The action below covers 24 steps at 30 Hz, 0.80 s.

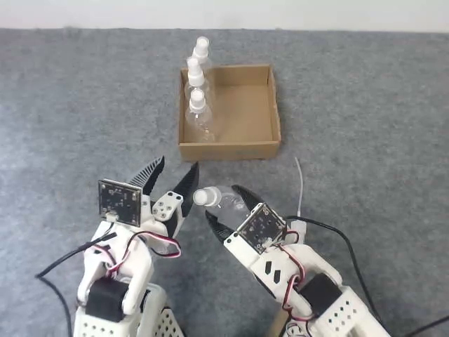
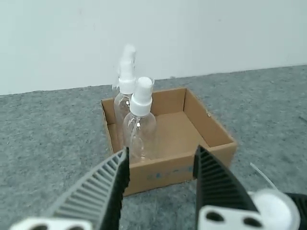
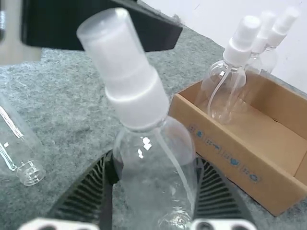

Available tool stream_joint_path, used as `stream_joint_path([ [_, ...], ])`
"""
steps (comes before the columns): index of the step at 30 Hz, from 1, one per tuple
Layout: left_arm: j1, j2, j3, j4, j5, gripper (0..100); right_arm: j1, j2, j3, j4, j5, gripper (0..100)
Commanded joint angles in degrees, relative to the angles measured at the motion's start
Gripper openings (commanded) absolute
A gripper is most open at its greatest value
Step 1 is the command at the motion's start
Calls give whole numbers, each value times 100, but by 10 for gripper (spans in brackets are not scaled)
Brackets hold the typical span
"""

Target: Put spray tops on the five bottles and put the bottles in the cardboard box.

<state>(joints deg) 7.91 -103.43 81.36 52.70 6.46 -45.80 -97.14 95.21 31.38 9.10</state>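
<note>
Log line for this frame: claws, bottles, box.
left claw: open | right claw: shut on capped bottle | cardboard box: three capped bottles inside | uncapped bottle: lying on carpet

Both arms are built of white printed shells, the left arm (image 1: 116, 270) and the right arm (image 1: 295, 274) alike, with black servo blocks (image 1: 105, 298) set into the joints. Each wrist carries a small square dark circuit board (image 1: 119, 201) dotted with tiny components. The left gripper (image 1: 177, 165) and right gripper (image 1: 223, 202) have black, tapering, pointed fingers (image 2: 103, 187) with ribbed sides, fixed to white mounts (image 2: 225, 218) bearing round screw holes. Twisted red, black and white wires (image 1: 151, 242) loop along the upper links, black cables (image 1: 66, 256) trail away from each arm, and the bases (image 1: 344, 312) are perforated with rows of holes.
</note>
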Motion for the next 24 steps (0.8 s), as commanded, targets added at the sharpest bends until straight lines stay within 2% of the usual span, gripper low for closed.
stream_joint_path([
  [1,-18,-97,-40,79,-53,203,-4,-136,-97,-154,-18,69],
  [12,-712,-97,127,97,-62,203,268,-136,-70,-435,-62,69],
  [17,-651,-97,338,97,-26,203,259,-136,-62,-585,-62,69],
  [24,123,-97,303,105,-53,203,242,-136,26,-593,-62,69],
])
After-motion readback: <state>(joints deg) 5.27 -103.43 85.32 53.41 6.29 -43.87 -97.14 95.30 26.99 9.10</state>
